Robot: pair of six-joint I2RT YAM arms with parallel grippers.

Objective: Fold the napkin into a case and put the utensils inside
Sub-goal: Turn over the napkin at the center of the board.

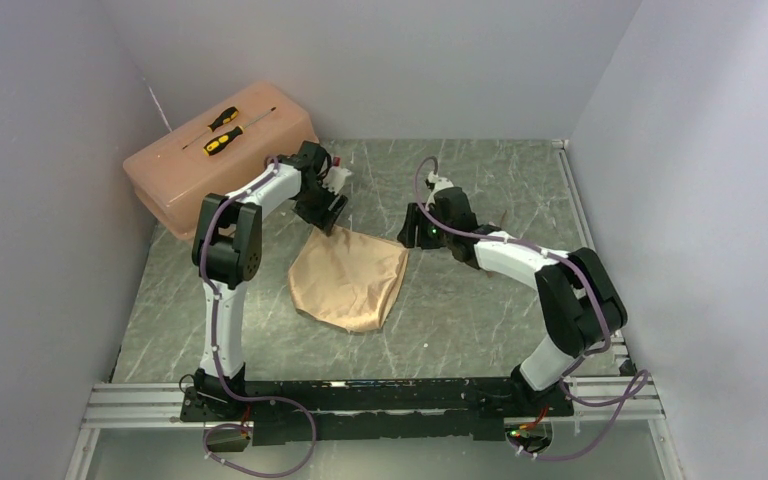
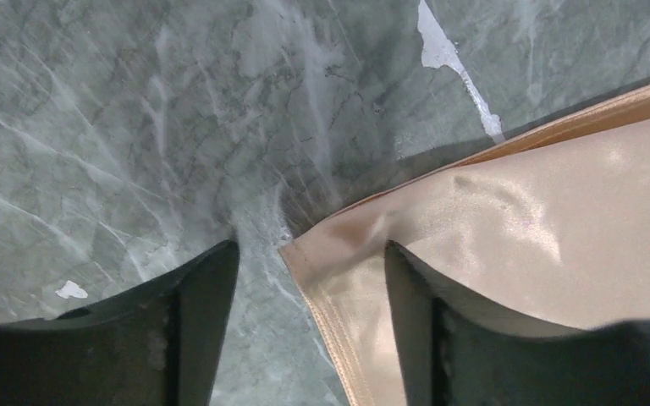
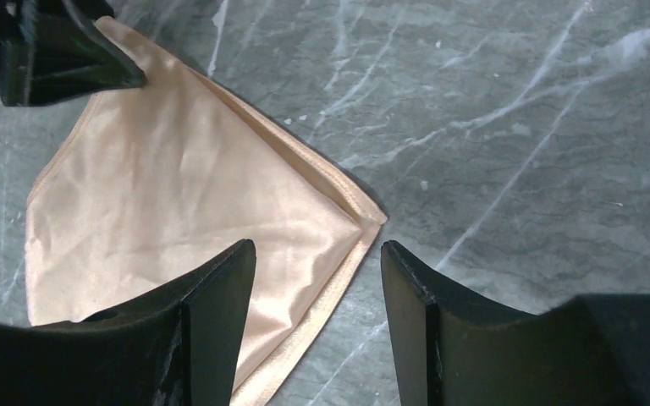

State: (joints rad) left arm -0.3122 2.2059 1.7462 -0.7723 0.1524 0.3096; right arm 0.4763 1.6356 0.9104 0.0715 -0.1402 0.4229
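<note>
Two hemmed corners of the shiny peach napkin point(image 1: 348, 280) lie on the marbled surface point(image 1: 460, 325): one between the left jaws, one between the right jaws, all parted, empty.

White-and-black arms point(image 1: 508, 255), purple cables point(image 1: 216, 335)

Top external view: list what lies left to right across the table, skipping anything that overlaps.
pink toolbox → napkin → right gripper. The left gripper is left out, since it hangs over the napkin's far left corner.
</note>
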